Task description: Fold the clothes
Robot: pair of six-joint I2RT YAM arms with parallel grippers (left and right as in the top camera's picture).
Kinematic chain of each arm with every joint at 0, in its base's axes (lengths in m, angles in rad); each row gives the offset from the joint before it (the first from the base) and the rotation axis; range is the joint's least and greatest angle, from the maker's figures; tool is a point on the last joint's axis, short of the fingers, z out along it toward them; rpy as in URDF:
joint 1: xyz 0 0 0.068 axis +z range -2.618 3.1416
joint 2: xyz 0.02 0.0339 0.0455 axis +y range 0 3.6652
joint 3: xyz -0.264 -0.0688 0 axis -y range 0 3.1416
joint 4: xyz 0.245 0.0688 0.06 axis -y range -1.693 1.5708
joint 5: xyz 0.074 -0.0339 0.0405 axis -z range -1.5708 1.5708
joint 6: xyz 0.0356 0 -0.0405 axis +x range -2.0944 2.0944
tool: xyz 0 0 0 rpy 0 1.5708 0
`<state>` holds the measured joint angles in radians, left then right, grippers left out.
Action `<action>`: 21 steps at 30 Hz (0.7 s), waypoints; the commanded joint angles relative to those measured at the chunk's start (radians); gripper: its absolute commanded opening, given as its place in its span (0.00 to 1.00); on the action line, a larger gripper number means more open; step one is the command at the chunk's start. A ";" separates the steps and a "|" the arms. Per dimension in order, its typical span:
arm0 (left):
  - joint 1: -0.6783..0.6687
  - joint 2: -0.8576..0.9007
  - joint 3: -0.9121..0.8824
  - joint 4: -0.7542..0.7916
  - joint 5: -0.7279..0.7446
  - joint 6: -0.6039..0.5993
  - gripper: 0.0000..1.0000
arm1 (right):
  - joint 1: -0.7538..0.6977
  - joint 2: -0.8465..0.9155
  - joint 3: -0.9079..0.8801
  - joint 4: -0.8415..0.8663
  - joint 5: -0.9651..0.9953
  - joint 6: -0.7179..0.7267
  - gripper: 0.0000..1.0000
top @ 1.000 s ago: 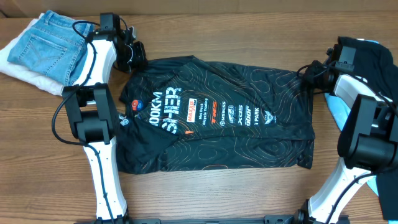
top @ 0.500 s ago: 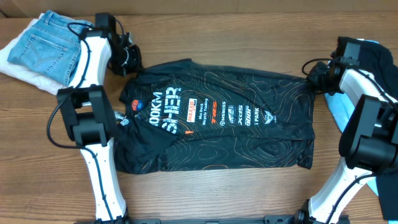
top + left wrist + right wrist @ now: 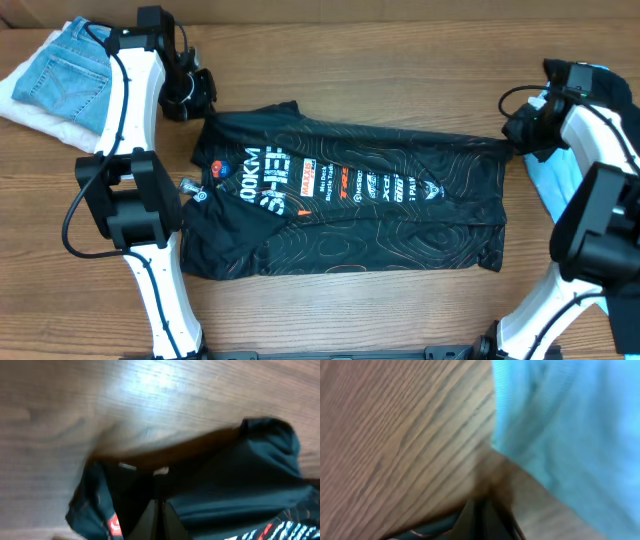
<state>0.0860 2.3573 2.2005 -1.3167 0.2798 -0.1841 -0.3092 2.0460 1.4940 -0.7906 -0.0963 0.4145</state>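
Stretching from left claw [image 3: 200, 103] to right claw [image 3: 513, 134] — jersey [image 3: 350, 215], far corners pinched.

Black jersey [image 3: 350, 225] — orange contour lines

A robotics lab bench, by the look: a left arm [image 3: 160, 270] and a right arm [image 3: 590, 210] mounted at the wood-grain worktop's [image 3: 350, 310] near edge, jeans [image 3: 70, 75] stacked at its far-left corner.

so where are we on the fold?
Done: the jersey lies spread across the table, print up. In hand: the left pincer and right pincer are both shut on its far edge, one at each end, holding it taut. Left: no clean fold shows yet, so the folding itself looks undone.
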 commanded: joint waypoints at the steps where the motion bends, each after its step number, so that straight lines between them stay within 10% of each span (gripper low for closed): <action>1: 0.014 -0.016 0.013 -0.050 -0.029 -0.011 0.04 | -0.032 -0.085 0.030 -0.038 0.024 0.059 0.04; 21: 0.021 -0.016 -0.031 -0.330 -0.213 -0.010 0.04 | -0.040 -0.129 0.029 -0.287 0.027 0.081 0.04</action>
<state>0.0879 2.3573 2.1876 -1.6333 0.1402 -0.1844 -0.3389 1.9533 1.4990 -1.0737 -0.0967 0.4786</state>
